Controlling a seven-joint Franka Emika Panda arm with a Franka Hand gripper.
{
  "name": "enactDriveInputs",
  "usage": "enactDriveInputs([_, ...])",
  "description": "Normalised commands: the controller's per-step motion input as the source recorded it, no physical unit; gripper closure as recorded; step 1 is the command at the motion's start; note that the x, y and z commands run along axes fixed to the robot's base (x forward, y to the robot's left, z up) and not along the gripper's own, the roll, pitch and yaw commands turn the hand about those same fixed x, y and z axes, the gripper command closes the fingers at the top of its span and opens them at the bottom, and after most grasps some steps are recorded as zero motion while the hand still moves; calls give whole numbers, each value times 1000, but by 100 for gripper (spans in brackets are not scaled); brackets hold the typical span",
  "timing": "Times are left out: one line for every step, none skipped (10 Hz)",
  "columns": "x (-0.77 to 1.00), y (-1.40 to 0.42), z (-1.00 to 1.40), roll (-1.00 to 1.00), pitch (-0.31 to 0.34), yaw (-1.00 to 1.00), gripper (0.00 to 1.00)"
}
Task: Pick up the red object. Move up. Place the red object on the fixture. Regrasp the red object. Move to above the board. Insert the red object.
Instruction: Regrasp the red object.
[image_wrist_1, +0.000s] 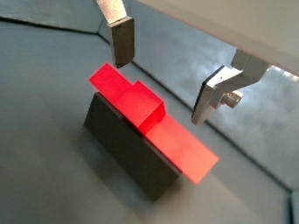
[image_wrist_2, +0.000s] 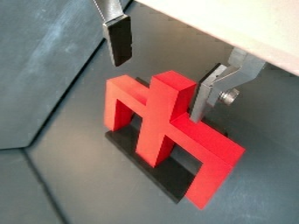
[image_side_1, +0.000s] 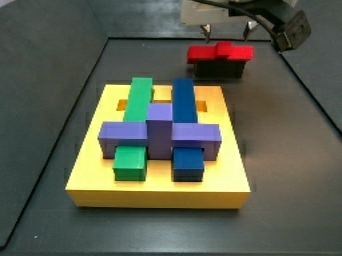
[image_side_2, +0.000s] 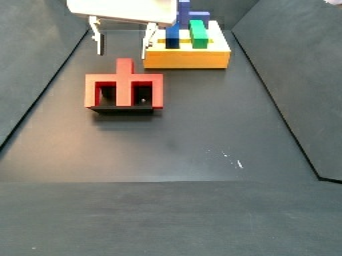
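The red object (image_wrist_1: 149, 122) sits on the fixture (image_wrist_1: 126, 147), its flat bar lying across the top of the dark holder and its short raised rib pointing up; in a wrist view (image_wrist_2: 167, 128) its prongs run down the fixture's front face. In both side views the pair stands on the dark bench (image_side_2: 201, 140), apart from the board (image_side_1: 160, 150).

The gripper (image_wrist_1: 170, 74) hangs above the red object with its fingers spread wide and nothing between them (one dark pad (image_wrist_1: 121, 45) shows plainly, the other finger (image_wrist_1: 218, 92) shows mostly its silver plate). Neither finger touches the red object. In a side view the gripper (image_side_2: 120, 42) is over the far edge of the fixture (image_side_2: 123, 108).

The board carries green (image_side_1: 130, 158), blue (image_side_1: 183, 105) and purple (image_side_1: 160, 133) blocks, seated in its slots.
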Motion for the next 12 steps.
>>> enactDriveInputs([0, -211, -14, 1000, -80, 183, 0])
enactDriveInputs([-131, -191, 0, 1000, -151, 86, 0])
enactDriveInputs([0, 0, -34, 9, 0, 43, 0])
enactDriveInputs([0, 14, -377, 229, 0, 0, 0])
enactDriveInputs([203, 80, -677, 231, 66, 0, 0])
enactDriveInputs([206, 51, -514, 126, 9, 34, 0])
enactDriveInputs([71, 0, -303, 94, 0, 63, 0])
enactDriveInputs([163, 0, -277, 123, 0, 74, 0])
enactDriveInputs([154, 94, -183, 151, 51, 26, 0])
enactDriveInputs([109, 163, 0, 160, 200, 0, 0])
enactDriveInputs([71, 174, 0, 171, 249, 0, 0])
enactDriveInputs([0, 14, -89, 97, 49, 6, 0])
